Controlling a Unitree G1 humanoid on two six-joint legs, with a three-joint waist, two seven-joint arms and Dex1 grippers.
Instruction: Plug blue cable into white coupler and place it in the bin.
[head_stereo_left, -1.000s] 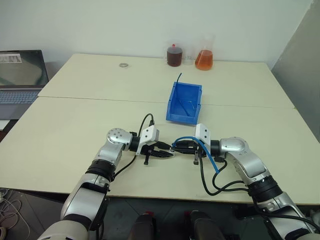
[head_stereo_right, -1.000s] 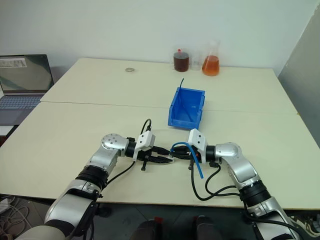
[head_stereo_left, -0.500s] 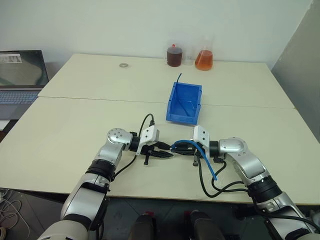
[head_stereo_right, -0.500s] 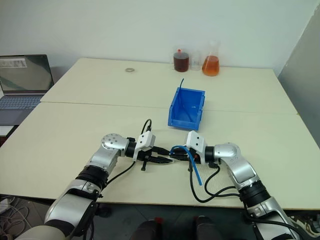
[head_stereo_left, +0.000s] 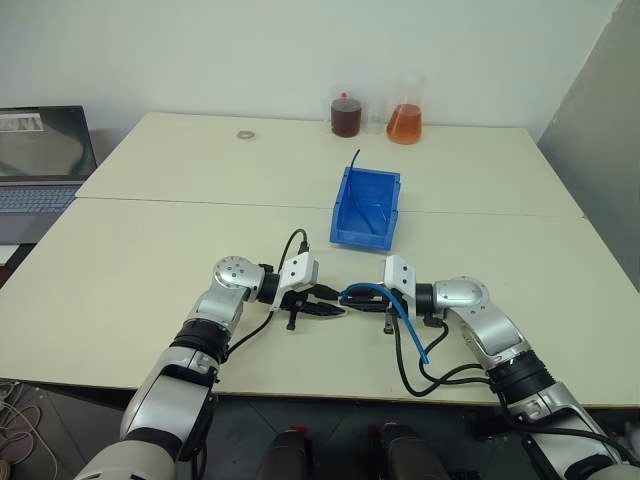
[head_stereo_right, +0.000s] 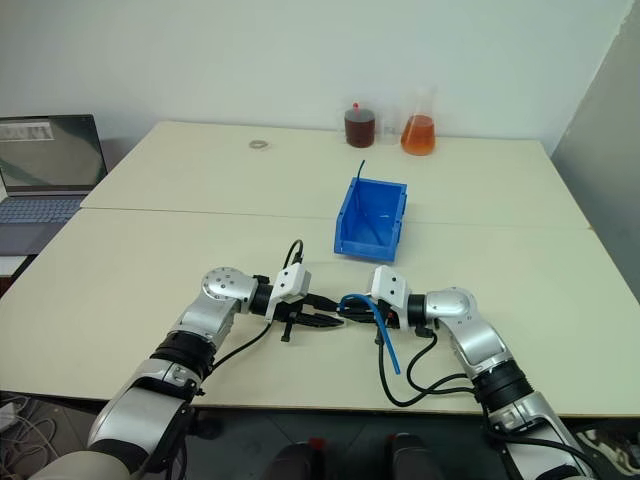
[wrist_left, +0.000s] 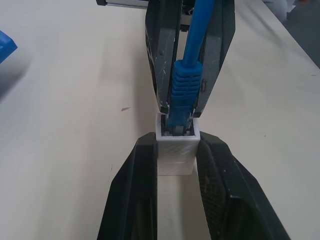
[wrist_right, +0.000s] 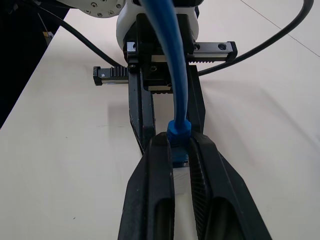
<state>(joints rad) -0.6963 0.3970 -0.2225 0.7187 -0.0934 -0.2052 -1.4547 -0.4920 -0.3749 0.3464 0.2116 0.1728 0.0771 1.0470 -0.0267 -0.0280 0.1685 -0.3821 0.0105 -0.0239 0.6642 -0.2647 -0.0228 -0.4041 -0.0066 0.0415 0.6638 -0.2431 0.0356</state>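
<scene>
Left end effector (wrist_left: 175, 150) clamps the white coupler (wrist_left: 176, 150), while right end effector (wrist_right: 180, 145) grips the blue cable (wrist_left: 186, 85) plugged into it.

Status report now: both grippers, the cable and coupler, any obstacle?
Left gripper shut on white coupler. Right gripper shut on blue cable, plug at coupler's opening. Bin beyond, path to it free.

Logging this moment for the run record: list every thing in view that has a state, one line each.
left gripper: shut on the white coupler
right gripper: shut on the blue cable, just behind its plug
white coupler: held off the table, opening facing the plug
blue cable: plug tip inside the coupler's opening; full seating cannot be told
bin: upright, with a thin wire in it
laptop: lid open, screen lit
two flasks: upright, holding liquid
</scene>
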